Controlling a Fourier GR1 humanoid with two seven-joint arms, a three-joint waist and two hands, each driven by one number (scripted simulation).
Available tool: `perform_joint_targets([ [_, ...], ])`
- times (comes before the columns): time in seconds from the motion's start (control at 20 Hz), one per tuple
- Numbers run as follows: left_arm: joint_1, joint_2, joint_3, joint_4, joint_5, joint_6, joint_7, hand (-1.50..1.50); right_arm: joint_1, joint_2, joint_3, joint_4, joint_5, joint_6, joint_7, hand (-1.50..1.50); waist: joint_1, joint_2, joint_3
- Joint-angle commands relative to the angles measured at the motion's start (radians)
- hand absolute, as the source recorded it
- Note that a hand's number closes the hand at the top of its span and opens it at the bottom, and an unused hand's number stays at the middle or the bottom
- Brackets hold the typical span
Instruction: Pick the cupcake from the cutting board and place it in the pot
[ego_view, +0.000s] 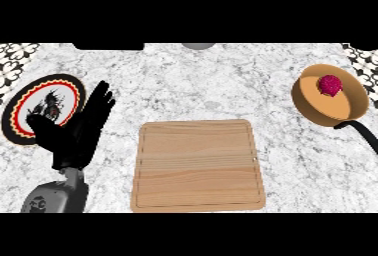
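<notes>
Fingers (97, 102) of the left hand (74, 135) stretched out straight and open, with nothing held. Rested at the left side of the counter (207, 80), fingers up, just beside the black round plate (33, 107) with its red and white picture. Lay close by in the middle, the wooden cutting board (198, 165), flat and bare. Sat far off at the right, the tan pot (330, 100) with its black handle (363, 134). Sat inside the pot, near the back wall, the pink cupcake (329, 85)
</notes>
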Motion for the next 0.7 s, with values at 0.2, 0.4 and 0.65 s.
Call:
perform_joint_targets([
  [0.2,0.055,0.006,-0.006,-0.042,0.003,-0.018,0.007,0.0,0.013,0.089,-0.145,0.082,-0.08,-0.242,-0.155,-1.5,0.0,-0.003,0.0],
  [0.4,0.045,-0.002,0.001,-0.071,0.008,0.001,0.037,0.0,0.003,0.084,-0.188,0.021,-0.057,-0.415,-0.211,-1.5,-0.003,-0.005,0.0],
  [0.65,0.05,0.015,0.028,-0.06,0.015,-0.006,0.047,0.0,0.107,0.037,-0.244,-0.094,-0.073,-0.479,-0.226,-1.5,-0.027,-0.012,0.0],
])
